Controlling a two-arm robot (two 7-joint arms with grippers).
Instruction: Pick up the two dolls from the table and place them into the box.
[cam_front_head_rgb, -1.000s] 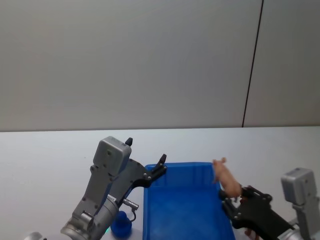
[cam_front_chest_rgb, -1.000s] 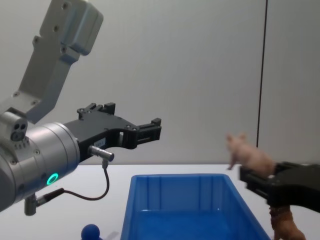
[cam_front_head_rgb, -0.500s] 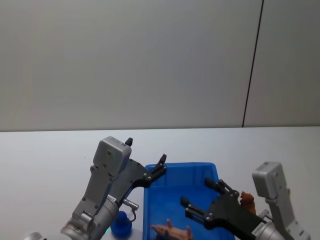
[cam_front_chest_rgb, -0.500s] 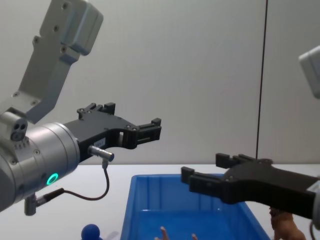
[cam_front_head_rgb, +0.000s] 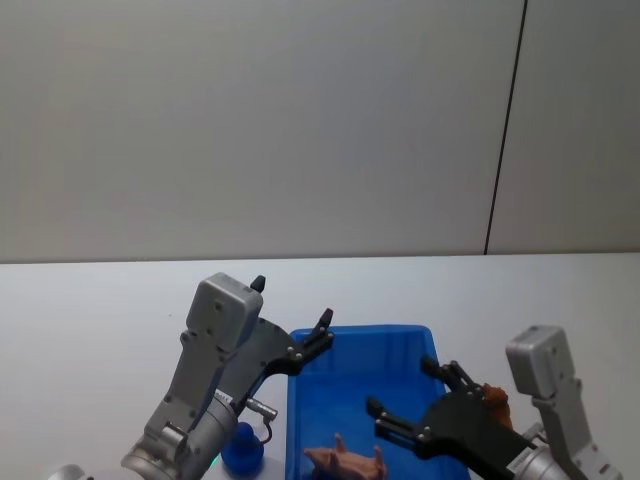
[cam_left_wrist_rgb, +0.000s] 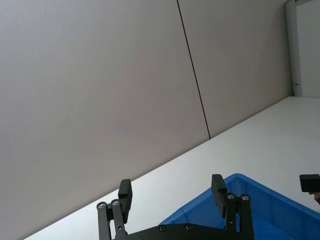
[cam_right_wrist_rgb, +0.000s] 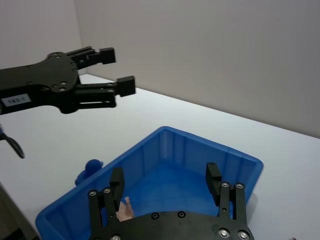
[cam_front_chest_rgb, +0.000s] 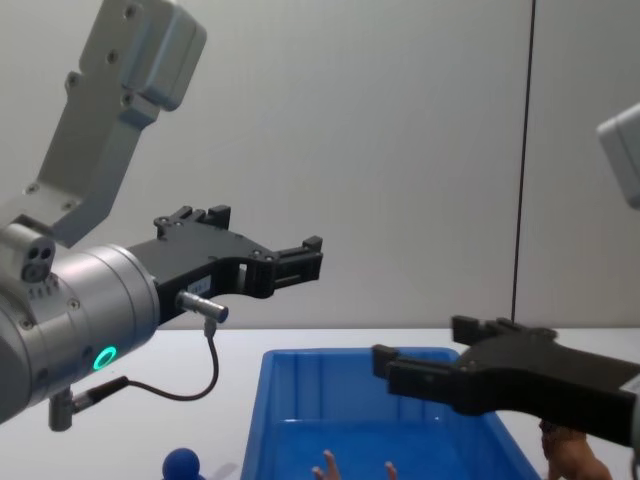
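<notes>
Change: the right gripper (cam_front_head_rgb: 400, 387) clamped a pinkish-tan toy animal (cam_front_head_rgb: 345, 462) above the right rim of the box (cam_front_head_rgb: 360, 331) 1 s ago. Its fingers are now spread and empty, and the toy has dropped out.
Meaning: 1 delivery is judged complete, and this arm is free for its next pick.
Right gripper position: it hangs over the box interior and has pulled slightly back toward the right wall in the last 0.5 s.
Box contents: 1 item, the toy animal, lying legs up on the floor just below and ahead of the right fingertips.
Brown doll (cam_front_head_rgb: 494, 404): on the table (cam_front_head_rgb: 100, 320) outside the box, just beside the right gripper's outer side.
Blue doll (cam_front_head_rgb: 240, 450): on the table outside the left wall, under the left arm, well behind its fingertips.
Left gripper (cam_front_head_rgb: 292, 300): fingers apart, holding nothing, raised near the box's far left corner, unmoved.
Outstanding: 2 dolls are not yet boxed.
</notes>
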